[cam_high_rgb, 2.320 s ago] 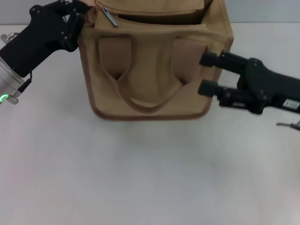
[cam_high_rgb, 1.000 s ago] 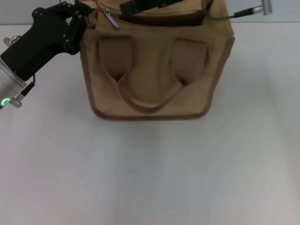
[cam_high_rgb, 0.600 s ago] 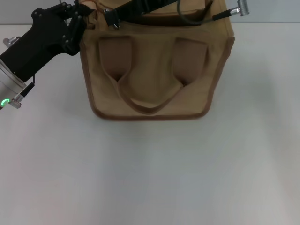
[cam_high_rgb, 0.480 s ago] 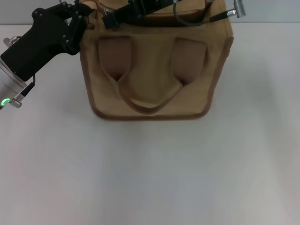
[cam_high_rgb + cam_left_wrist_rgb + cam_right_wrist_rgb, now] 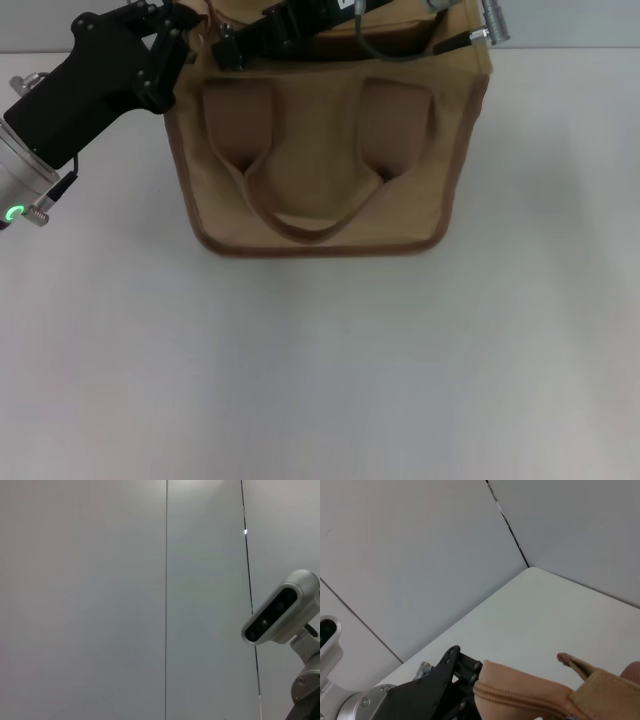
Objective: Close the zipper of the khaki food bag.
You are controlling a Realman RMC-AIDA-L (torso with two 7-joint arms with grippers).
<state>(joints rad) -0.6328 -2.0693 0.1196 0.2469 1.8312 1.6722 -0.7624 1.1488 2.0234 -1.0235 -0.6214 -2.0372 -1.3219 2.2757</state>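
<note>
black left gripper (image 5: 172, 38): pinching the top left corner of the khaki food bag (image 5: 320, 150) on the table (image 5: 320, 370). right gripper (image 5: 232, 45): at the zipper's left end, jaws i cannot tell. step, i judge: seizing pull; next, draw it rightward.

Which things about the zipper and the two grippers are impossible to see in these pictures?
- The zipper's pull tab: hidden in the head view under the right gripper at the top of the khaki food bag.
- How far the zipper is closed: cut off by the top edge.
- Left gripper fingers: pressed against the bag's left top corner, grip unclear.
- Left wrist view: shows only a wall and a camera on a mount.
</note>
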